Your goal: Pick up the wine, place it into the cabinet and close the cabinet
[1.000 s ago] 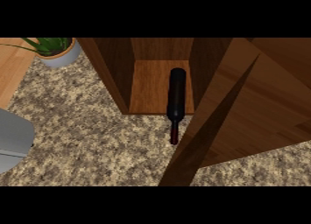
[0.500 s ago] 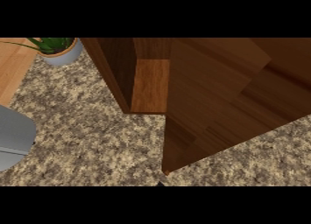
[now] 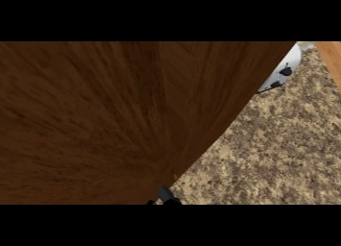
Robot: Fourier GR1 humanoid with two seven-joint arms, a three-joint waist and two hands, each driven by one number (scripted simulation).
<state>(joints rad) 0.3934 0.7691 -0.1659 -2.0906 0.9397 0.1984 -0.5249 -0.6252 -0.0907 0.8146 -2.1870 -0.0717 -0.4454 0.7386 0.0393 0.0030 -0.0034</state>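
Inspector: Counter first, head view. Speckled stone counter (image 3: pixel 286 153) lies to the right of the fingers and runs up and away from them to the view's right edge.

Clerk: And the hand itself?

Inspector: Only a black tip of a hand (image 3: pixel 165 194) shows at the lower edge. It sits just at the foot of the dark wooden cabinet panel (image 3: pixel 95 120). I cannot tell which hand it is. Nor can I tell whether its fingers are spread, pressed together or pinching anything; too little of it shows.

Clerk: The cabinet?

Inspector: Its brown panel fills everything above and to the left of the fingers. The panel's slanted edge rises from just beside the fingertip toward the upper right. I cannot tell whether fingertip and wood touch.

Clerk: The wine?

Inspector: Not visible. The panel covers most of the view, so I cannot tell where the wine is.

Clerk: Anything else?

Inspector: Well apart from the fingers, up and to the right, a white appliance (image 3: pixel 293 60) with black knobs (image 3: pixel 286 71) shows past the panel's edge. Further right again is a strip of light wood (image 3: pixel 339 62).
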